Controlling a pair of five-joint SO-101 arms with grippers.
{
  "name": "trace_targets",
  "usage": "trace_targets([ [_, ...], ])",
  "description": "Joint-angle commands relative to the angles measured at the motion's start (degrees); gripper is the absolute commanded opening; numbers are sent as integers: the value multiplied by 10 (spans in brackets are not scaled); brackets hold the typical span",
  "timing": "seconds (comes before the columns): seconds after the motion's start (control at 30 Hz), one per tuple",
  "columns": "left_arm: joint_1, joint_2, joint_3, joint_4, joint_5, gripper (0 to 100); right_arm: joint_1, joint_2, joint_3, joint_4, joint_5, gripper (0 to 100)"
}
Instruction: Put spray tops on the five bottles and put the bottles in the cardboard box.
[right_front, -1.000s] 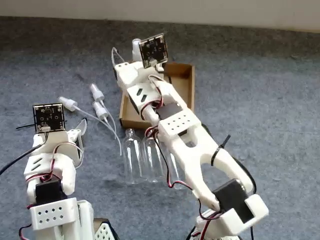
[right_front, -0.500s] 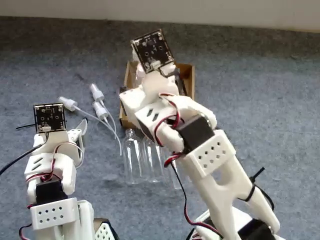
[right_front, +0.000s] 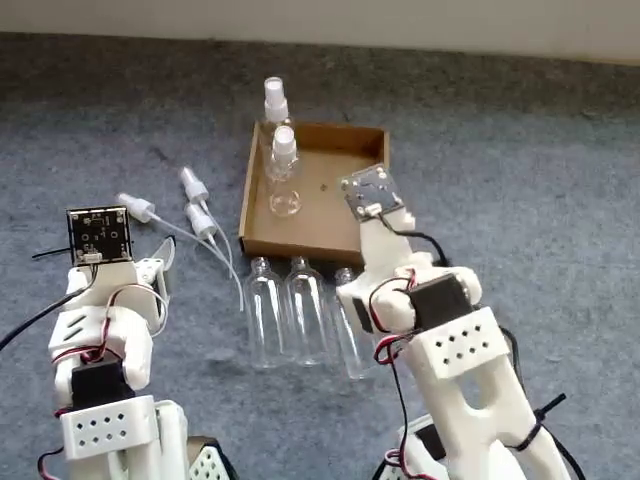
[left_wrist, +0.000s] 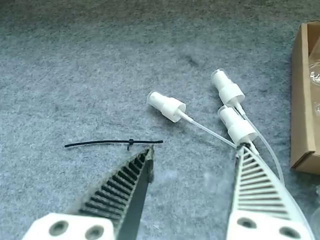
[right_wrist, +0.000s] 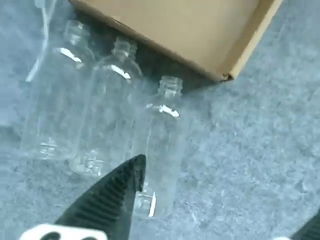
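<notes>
The cardboard box (right_front: 340, 235) lies in the middle of the carpet. A capped bottle (right_front: 283, 178) stands inside it near its left wall. A second capped bottle (right_front: 274, 101) stands at the box's far left corner; I cannot tell whether it is inside. Three uncapped clear bottles (right_front: 263, 312) (right_front: 306, 308) (right_front: 351, 335) lie side by side in front of the box. My right gripper (right_wrist: 220, 210) hangs open just above the rightmost lying bottle (right_wrist: 161, 142). Three loose spray tops (left_wrist: 167, 105) (left_wrist: 228, 88) (left_wrist: 235, 125) lie just beyond my open left gripper (left_wrist: 195, 156).
A black cable tie (left_wrist: 115, 144) lies on the carpet near the left gripper's fingertip (left_wrist: 146, 159). The spray tops' thin tubes (right_front: 232, 262) trail toward the lying bottles. The box's side wall (left_wrist: 301, 100) is off to one side of the spray tops. Grey carpet (right_front: 520, 200) covers the area.
The right arm has drawn back from over the box to above the lying bottles, leaving a capped bottle standing in the box. The left arm has stayed still.
</notes>
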Motion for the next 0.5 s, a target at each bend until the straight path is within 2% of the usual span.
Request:
trace_targets([
  [0.0,7,4,-4,-11,-4,239,26,19,-25,-23,13,450],
  [0.27,7,4,-4,-11,-4,239,21,224,-119,-26,10,450],
  [0.47,7,4,-4,-11,-4,239,7,297,-144,-48,-17,450],
])
